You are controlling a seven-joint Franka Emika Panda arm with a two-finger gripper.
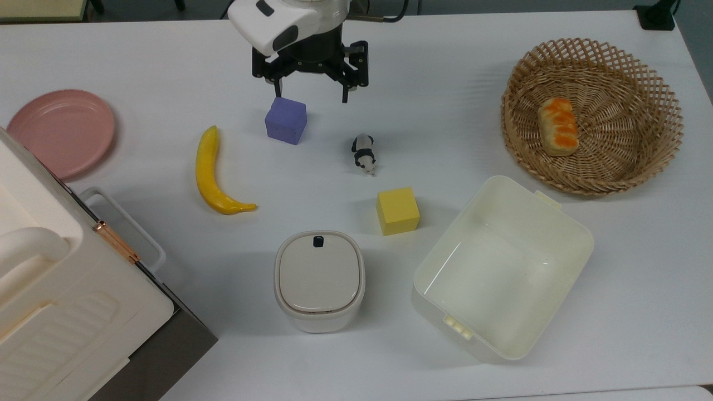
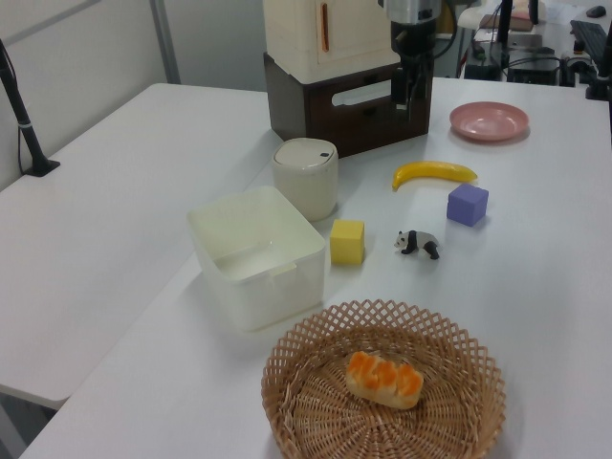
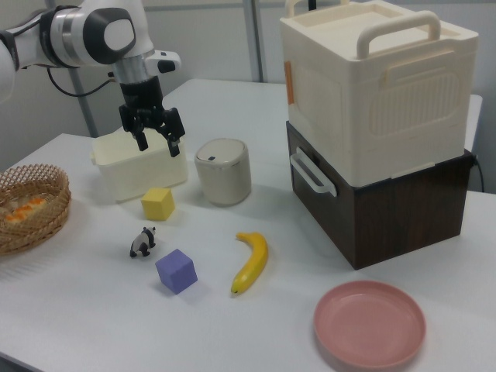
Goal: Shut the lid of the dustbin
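One tool point(image 1: 311, 92) hangs from my arm with its two fingers spread wide and nothing between them, raised above the far side of the counter point(image 1: 457, 111), near a purple cube point(image 1: 286, 121). Well apart from it, toward the top view's lower middle, sits the dustbin point(image 1: 319, 281), between a yellow cube point(image 1: 397, 211) and a big cream box point(image 1: 61, 289). Its lid point(image 1: 317, 275) lies flat inside the white rim, black button showing. I judge the closing done, with nothing left but parking the arm.
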